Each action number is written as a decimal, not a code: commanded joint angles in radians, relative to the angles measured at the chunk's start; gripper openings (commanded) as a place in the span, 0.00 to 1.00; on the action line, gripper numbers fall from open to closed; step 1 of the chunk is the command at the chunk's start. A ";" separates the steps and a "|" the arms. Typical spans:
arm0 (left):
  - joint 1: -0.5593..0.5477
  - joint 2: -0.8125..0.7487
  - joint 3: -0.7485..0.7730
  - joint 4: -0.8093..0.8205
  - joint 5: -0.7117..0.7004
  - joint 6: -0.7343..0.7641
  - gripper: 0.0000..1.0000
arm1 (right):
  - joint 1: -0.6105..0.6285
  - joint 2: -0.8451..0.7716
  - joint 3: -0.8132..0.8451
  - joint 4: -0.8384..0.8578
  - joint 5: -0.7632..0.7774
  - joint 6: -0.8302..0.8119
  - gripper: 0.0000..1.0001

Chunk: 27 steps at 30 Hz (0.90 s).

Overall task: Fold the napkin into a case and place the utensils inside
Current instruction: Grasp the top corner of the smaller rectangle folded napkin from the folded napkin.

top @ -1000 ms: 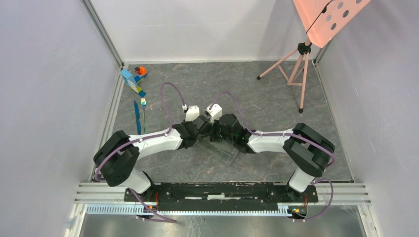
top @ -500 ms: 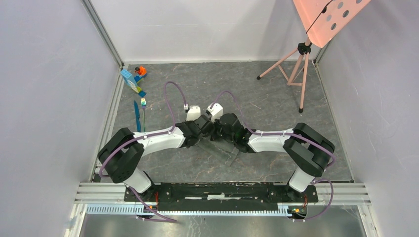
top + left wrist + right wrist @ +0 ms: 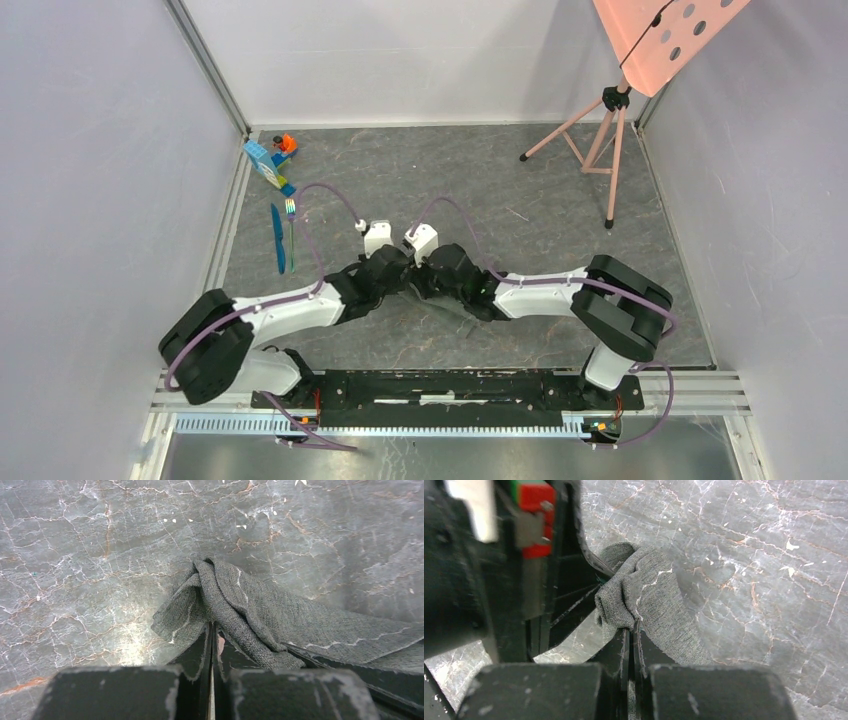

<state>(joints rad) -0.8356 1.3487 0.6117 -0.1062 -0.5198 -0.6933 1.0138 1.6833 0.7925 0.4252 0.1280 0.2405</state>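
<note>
We pinch the napkin (image 3: 250,605) with both claws near the middle of the table (image 3: 540,190). The left claw (image 3: 212,630) is pressed together on one bunched fold and the right claw (image 3: 631,630) on another just beside it, probably to carry one edge over evenly. The knife (image 3: 277,238) and fork (image 3: 291,222) lie close together at the left, waiting. We can read no writing anywhere.
</note>
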 commanded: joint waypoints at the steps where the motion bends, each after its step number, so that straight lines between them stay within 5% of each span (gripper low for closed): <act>1: 0.011 -0.110 -0.105 0.241 0.031 0.050 0.02 | 0.041 0.026 0.053 -0.045 0.120 0.057 0.00; 5: 0.016 -0.137 -0.106 0.187 0.046 0.046 0.03 | 0.048 0.053 0.064 -0.059 0.134 0.079 0.00; 10: 0.017 -0.062 0.031 -0.116 -0.013 -0.044 0.32 | 0.027 0.032 0.072 -0.048 0.101 0.077 0.00; 14: 0.017 -0.050 0.015 -0.107 -0.036 -0.073 0.43 | -0.001 0.020 0.071 -0.034 0.063 0.098 0.00; 27: 0.015 0.085 0.109 -0.131 -0.067 -0.058 0.37 | -0.023 0.010 0.063 0.000 0.007 0.110 0.00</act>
<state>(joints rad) -0.8242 1.4303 0.6796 -0.2386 -0.5335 -0.7261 0.9909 1.7176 0.8307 0.3786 0.1562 0.3420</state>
